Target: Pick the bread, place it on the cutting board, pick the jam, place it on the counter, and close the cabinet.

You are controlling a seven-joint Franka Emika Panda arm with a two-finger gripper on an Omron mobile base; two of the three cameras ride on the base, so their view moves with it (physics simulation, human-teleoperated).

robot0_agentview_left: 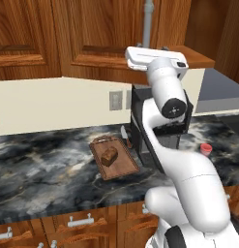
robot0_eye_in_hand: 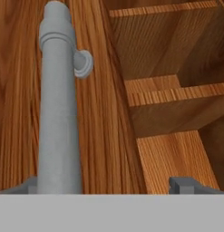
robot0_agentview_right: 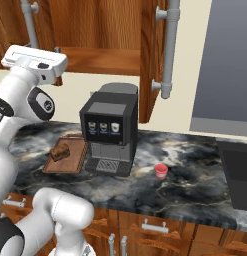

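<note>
The dark brown bread (robot0_agentview_left: 110, 156) (robot0_agentview_right: 60, 150) lies on the reddish cutting board (robot0_agentview_left: 122, 167) (robot0_agentview_right: 70, 164), left of a coffee machine. The red jam (robot0_agentview_left: 205, 148) (robot0_agentview_right: 161, 171) stands on the dark marble counter (robot0_agentview_left: 43, 164) (robot0_agentview_right: 195, 165), right of the machine. My arm is raised to the wooden cabinet (robot0_agentview_left: 106, 34) (robot0_agentview_right: 100, 25). My gripper (robot0_eye_in_hand: 109, 186) is open. The grey tube handle (robot0_eye_in_hand: 59, 104) (robot0_agentview_left: 148, 22) (robot0_agentview_right: 29, 22) of the partly open left door stands between the fingers, close against the left one. Bare cabinet shelves (robot0_eye_in_hand: 177, 104) show to the right.
A black coffee machine (robot0_agentview_left: 181, 127) (robot0_agentview_right: 110, 130) stands under the cabinet's open bottom shelf (robot0_agentview_right: 95, 57). The right cabinet door (robot0_agentview_right: 152, 60) swings out edge-on, with its own grey handle (robot0_agentview_right: 169, 50). Drawers with short silver handles (robot0_agentview_left: 80, 222) run below the counter.
</note>
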